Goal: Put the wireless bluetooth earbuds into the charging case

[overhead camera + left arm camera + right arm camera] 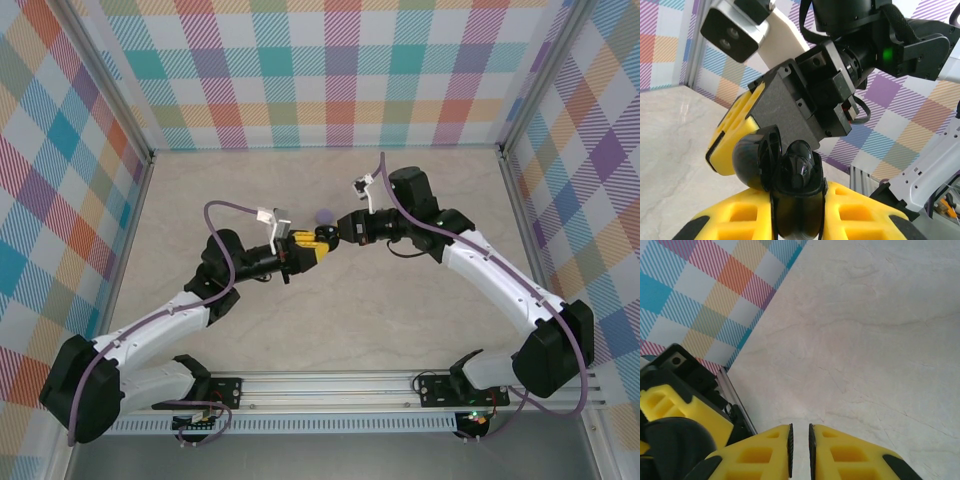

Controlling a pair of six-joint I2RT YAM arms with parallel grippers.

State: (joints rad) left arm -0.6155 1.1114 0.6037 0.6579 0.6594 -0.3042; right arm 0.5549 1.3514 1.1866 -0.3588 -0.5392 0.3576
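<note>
My left gripper is shut on the black charging case, held upright between its yellow fingers with the lid swung open to the left. A glossy black rounded piece sits in the case's mouth; it looks like one of the earbuds. Just above the lid, a yellow finger of my right gripper nearly touches it. In the top view the two grippers meet mid-table, left and right. My right gripper stands slightly open with nothing between its pads, and the case shows dark at the lower left.
A small lavender round object lies on the table just behind the grippers. The pale marble tabletop is ringed by plaid walls, with a metal rail along the near edge.
</note>
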